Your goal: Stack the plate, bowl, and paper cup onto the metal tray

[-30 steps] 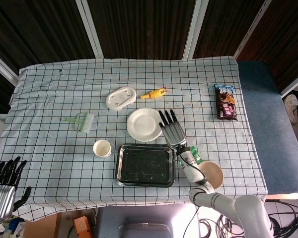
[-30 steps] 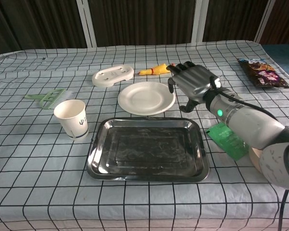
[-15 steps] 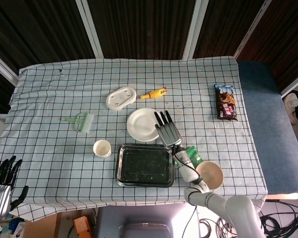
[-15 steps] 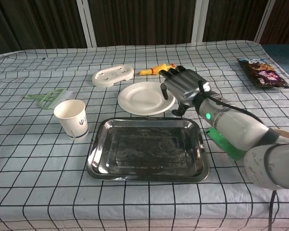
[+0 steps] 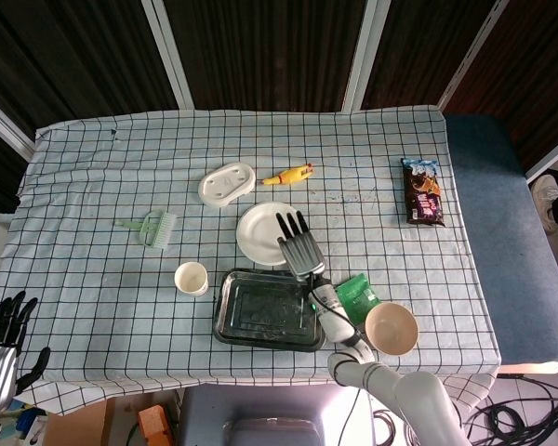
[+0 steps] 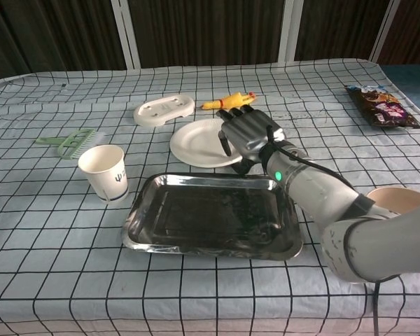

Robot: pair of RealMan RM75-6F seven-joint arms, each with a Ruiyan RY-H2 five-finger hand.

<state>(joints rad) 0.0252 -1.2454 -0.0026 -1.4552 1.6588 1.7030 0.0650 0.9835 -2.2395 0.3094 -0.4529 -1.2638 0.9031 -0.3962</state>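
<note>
The white plate (image 5: 260,232) (image 6: 196,142) lies just beyond the metal tray (image 5: 265,311) (image 6: 210,218), which sits slightly askew. My right hand (image 5: 300,247) (image 6: 246,135) lies over the plate's right rim with its fingers stretched out and its thumb down by the tray's far edge; it holds nothing. The paper cup (image 5: 192,278) (image 6: 103,171) stands upright left of the tray. The tan bowl (image 5: 391,328) (image 6: 399,199) sits right of the tray, partly behind my forearm in the chest view. My left hand (image 5: 2,346) hangs off the table's near-left corner, fingers spread and empty.
A green packet (image 5: 358,293) lies between tray and bowl. Beyond the plate are a white soap dish (image 5: 227,183) (image 6: 164,108) and a yellow toy (image 5: 288,175) (image 6: 229,102). A green brush (image 5: 151,226) (image 6: 73,142) lies at the left, a snack bag (image 5: 422,190) (image 6: 381,96) at the far right.
My right hand has moved left, from beside the plate onto its right rim. The tray has turned slightly askew. My left hand has stayed at the frame's corner.
</note>
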